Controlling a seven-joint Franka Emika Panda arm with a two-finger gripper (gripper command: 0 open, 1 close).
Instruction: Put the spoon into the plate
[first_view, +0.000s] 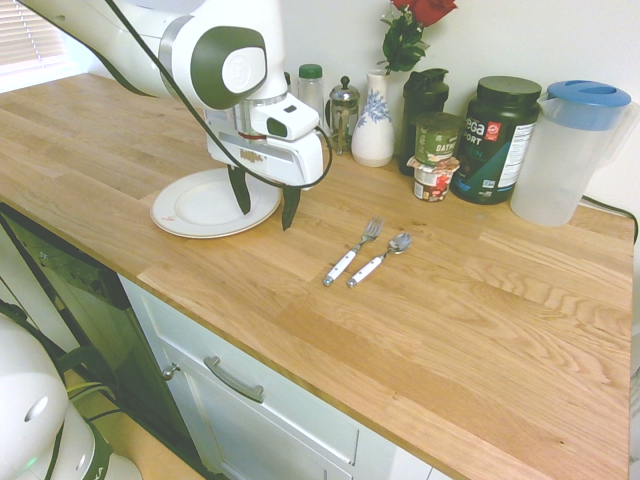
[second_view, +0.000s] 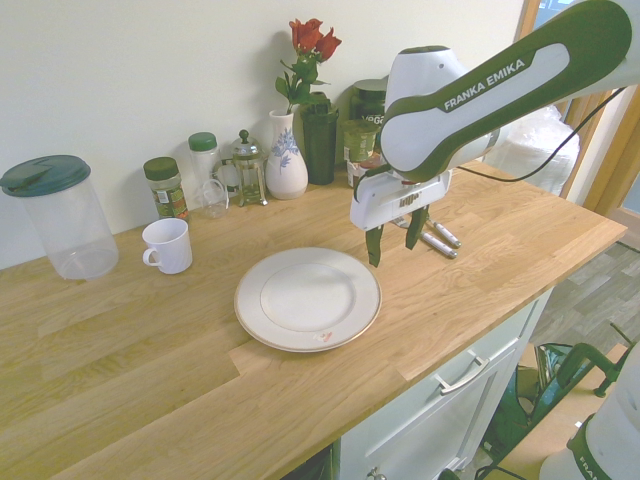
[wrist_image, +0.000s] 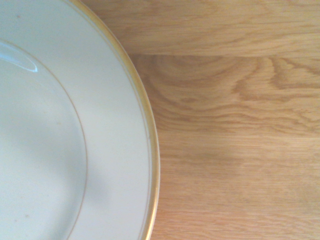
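Your end effector (first_view: 265, 207) hangs spread and empty over the plate's (first_view: 195, 215) rim, approach step; spoon (first_view: 381, 259) lies mid-frame on the tabletop (first_view: 480, 330) beside the fork (first_view: 353, 252), so shift right, then descend.

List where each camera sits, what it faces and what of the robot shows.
First exterior view: above the counter's front, facing the wall; arm enters from left, gripper open.
Second exterior view: opposite side; arm enters from right over the plate.
Wrist view: looks straight down at plate rim and wood; no robot parts.
Both exterior views share plate and spoon.
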